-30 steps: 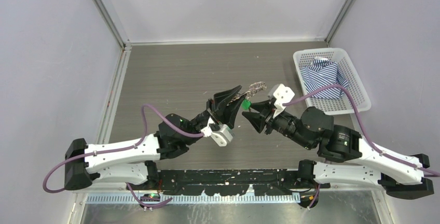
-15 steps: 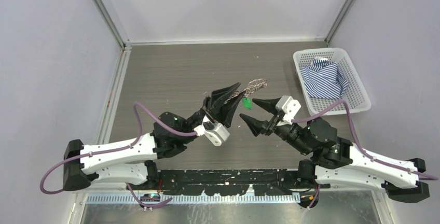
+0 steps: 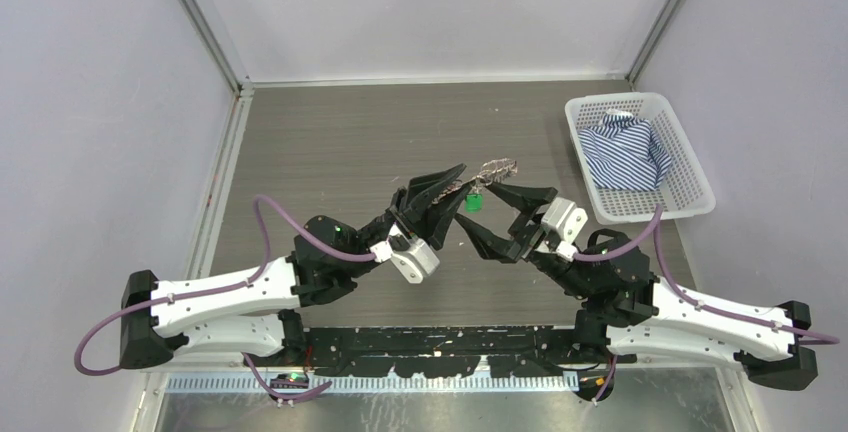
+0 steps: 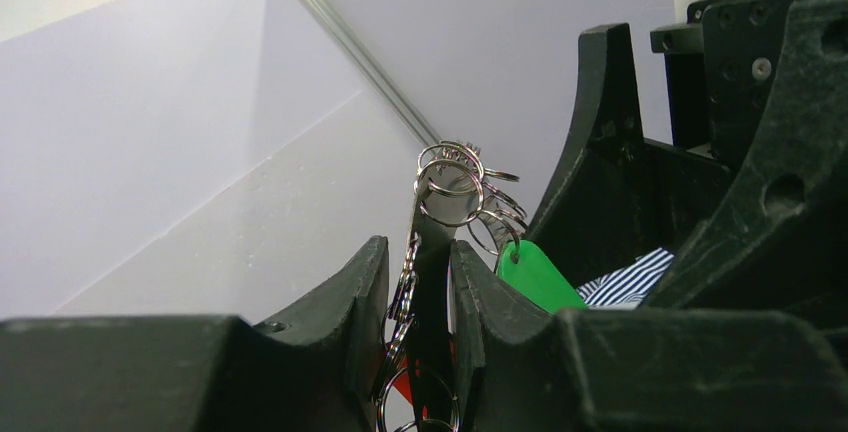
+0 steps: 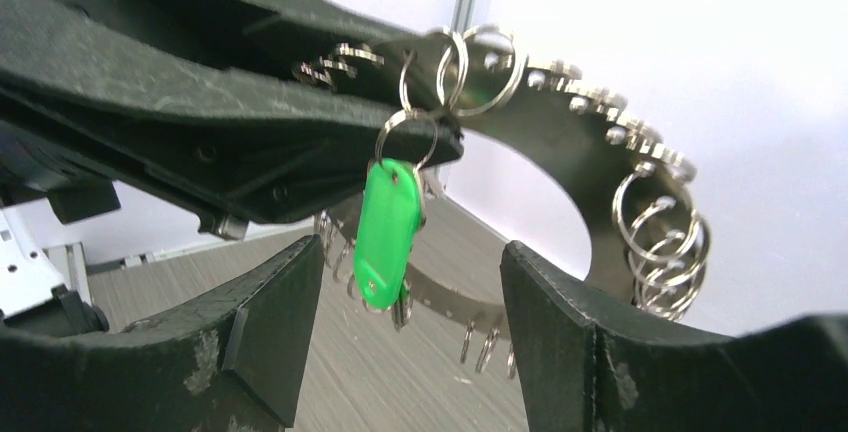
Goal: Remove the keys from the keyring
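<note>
Right wrist view shows the green-headed key (image 5: 385,232) hanging between your right fingers (image 5: 262,337), which stand wide apart and hold nothing. Your left fingers (image 4: 345,297) are pinched narrow on the keyring (image 4: 450,187), holding it up off the desk (image 3: 330,142), with only the green key and bare rings beyond their tips. You appear to be at the step of taking one key. Next, close the right fingers squarely on the green head, then work its loop off the ring against a firm left grip.
</note>
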